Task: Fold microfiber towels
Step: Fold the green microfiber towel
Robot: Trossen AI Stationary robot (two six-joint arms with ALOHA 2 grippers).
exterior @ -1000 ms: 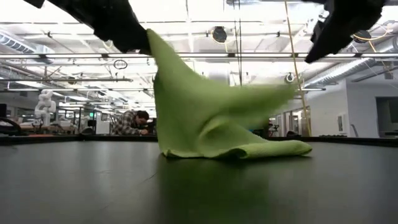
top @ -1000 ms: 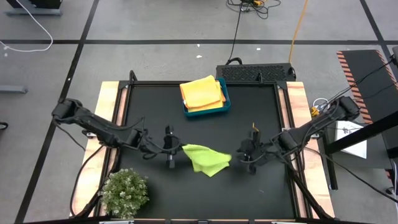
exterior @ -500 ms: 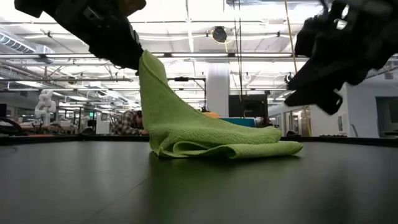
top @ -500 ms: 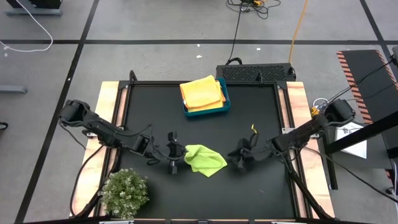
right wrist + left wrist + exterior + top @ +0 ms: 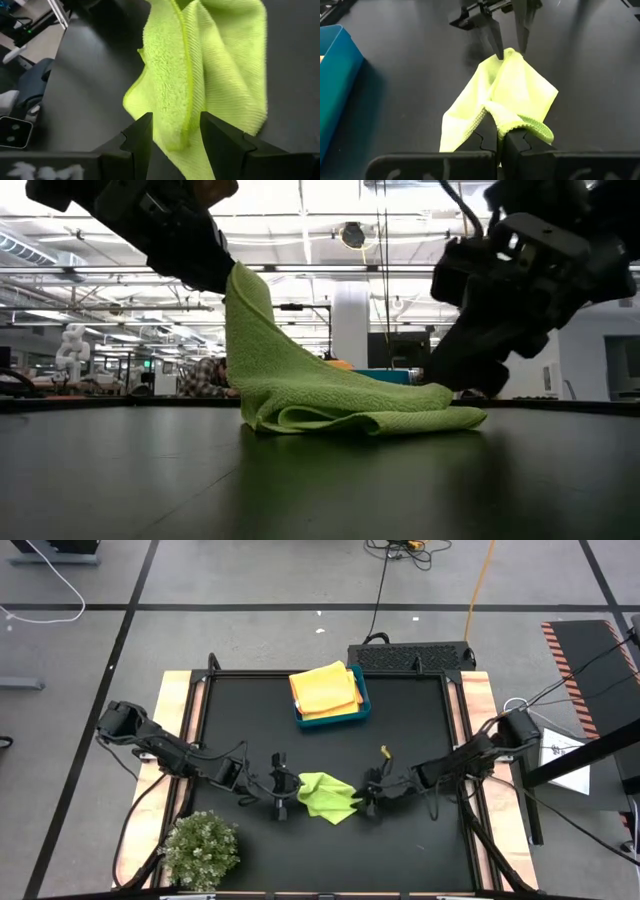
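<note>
Mid-fold: the lime towel (image 5: pixel 325 796) lies bunched at the centre of the black surface (image 5: pixel 420 730), one corner raised. The left pincer (image 5: pixel 215 272) is clamped tight on that corner. The right pincer (image 5: pixel 172 131), jaws partly apart, straddles the opposite edge without gripping; it likely needs to close there next.

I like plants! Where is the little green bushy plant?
In the high view, the small green bushy plant sits at the table's near left corner, just below the left arm and left of the lime green microfiber towel.
</note>
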